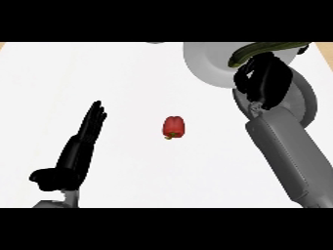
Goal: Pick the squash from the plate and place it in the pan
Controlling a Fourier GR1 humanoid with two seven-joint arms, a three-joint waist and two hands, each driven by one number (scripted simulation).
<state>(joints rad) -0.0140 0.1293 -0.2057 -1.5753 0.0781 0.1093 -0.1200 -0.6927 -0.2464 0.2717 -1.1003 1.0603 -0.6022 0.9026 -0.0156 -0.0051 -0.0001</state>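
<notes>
White counter (90,78) seen from above, with tan strips at its far left and far right corners. Far right: grey plate (201,63) and, just beside it on the near right, a grey pan (307,100), largely hidden by the right arm. The right hand (264,80), fingers curled, holds the dark green squash (259,50) over the plate's right part. Near left: the left hand (82,139), fingers straight and together. Centre: a red pepper (174,127) lying on the counter.

Dark green squash (259,50) lengthwise over grey plate (205,63), apparently lifted; dark pan (307,100) just beside
</notes>
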